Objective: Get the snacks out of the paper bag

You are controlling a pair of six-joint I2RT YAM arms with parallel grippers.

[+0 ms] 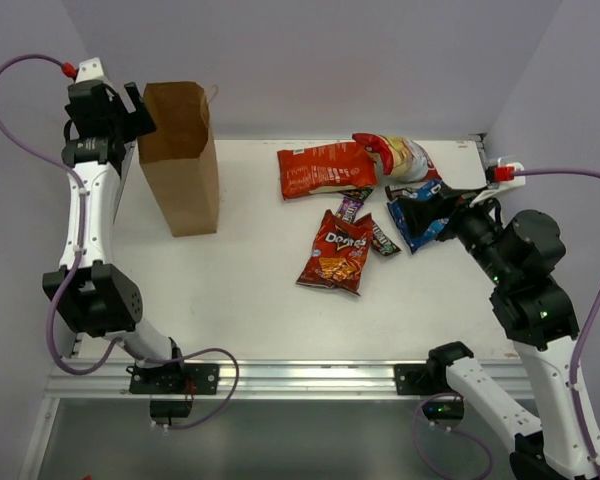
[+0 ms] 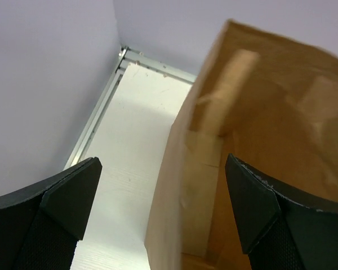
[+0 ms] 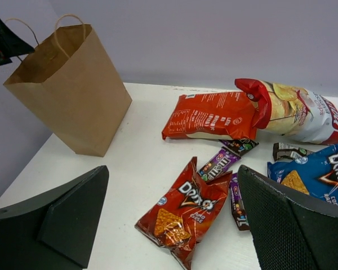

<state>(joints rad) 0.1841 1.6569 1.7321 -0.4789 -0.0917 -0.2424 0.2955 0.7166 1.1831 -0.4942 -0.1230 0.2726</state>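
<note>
Left gripper [image 2: 162, 166] spread open astride the left rim of the paper bag [image 1: 180, 160]; right gripper [image 3: 173, 171] open, blue Doritos bag [image 3: 318, 180] on the table well below the fingers

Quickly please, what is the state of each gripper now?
Left gripper: open, at the paper bag rim.
Right gripper: open, holding nothing.

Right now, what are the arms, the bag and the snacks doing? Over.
Left fingers open at paper bag rim. Right fingers open over snacks, holding nothing. Bag upright; snacks lying out on table. Nothing in the way.
</note>
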